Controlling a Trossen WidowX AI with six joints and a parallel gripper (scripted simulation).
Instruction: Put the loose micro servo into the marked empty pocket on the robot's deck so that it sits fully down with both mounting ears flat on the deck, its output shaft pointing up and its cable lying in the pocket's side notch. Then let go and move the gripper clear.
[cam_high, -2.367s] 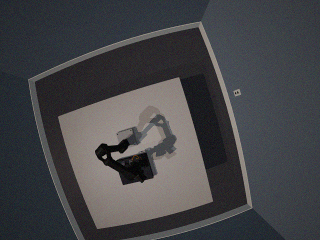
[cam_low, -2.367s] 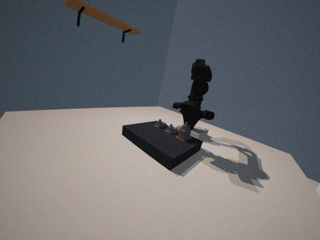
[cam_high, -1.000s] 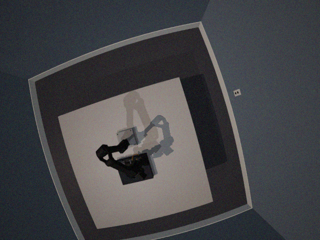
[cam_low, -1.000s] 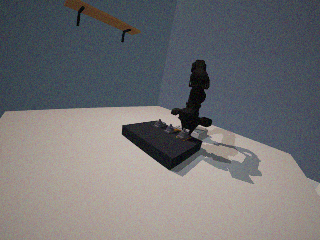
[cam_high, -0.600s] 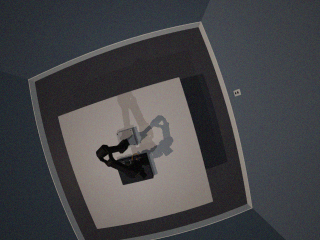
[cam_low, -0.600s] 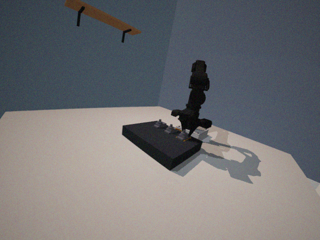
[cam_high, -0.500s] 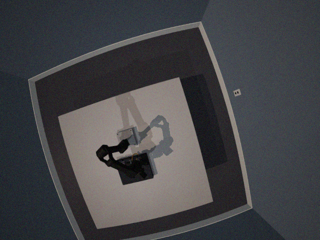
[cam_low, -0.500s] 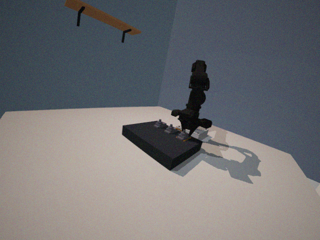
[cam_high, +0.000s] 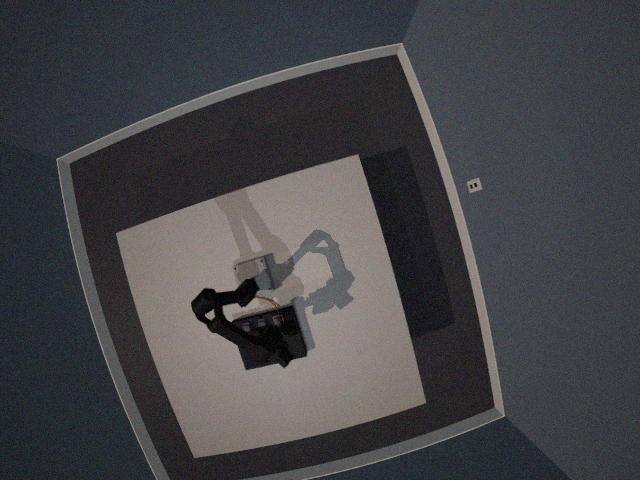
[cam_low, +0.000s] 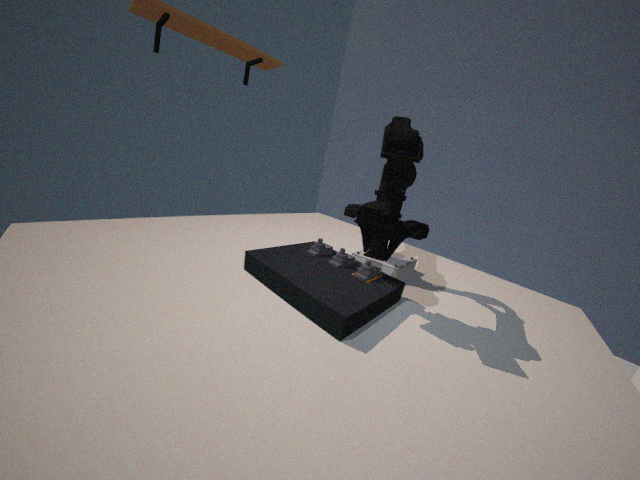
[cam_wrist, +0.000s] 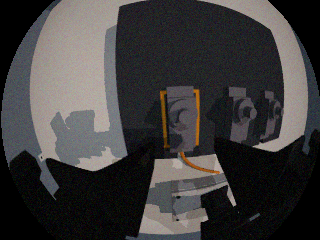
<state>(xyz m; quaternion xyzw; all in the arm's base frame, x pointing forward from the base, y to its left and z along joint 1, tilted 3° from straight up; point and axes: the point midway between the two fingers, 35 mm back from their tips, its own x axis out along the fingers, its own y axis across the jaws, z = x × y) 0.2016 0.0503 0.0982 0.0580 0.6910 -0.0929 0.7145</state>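
The grey micro servo (cam_high: 277, 319) (cam_low: 367, 271) (cam_wrist: 187, 131) stands in the orange-marked pocket of the dark deck (cam_high: 253, 361) (cam_low: 299, 271) (cam_wrist: 200, 42), its output shaft up. In the exterior view it looks about level with the two fitted servos; whether both ears lie fully flat is too small to tell. Its orange cable (cam_high: 268, 299) (cam_wrist: 194, 166) leaves the servo's near end and runs out past the deck edge; the notch is not clearly seen. My gripper (cam_low: 378, 257) (cam_wrist: 186, 146) is open, its dark fingers apart with no servo between them, just back from and above the servo.
Two fitted servos (cam_low: 342, 258) (cam_low: 320, 248) (cam_wrist: 241, 117) (cam_wrist: 270, 115) stand in a row beside the marked pocket. A pale box with screws (cam_high: 264, 262) (cam_low: 405, 263) lies behind the deck. In the top view the arm covers part of the deck.
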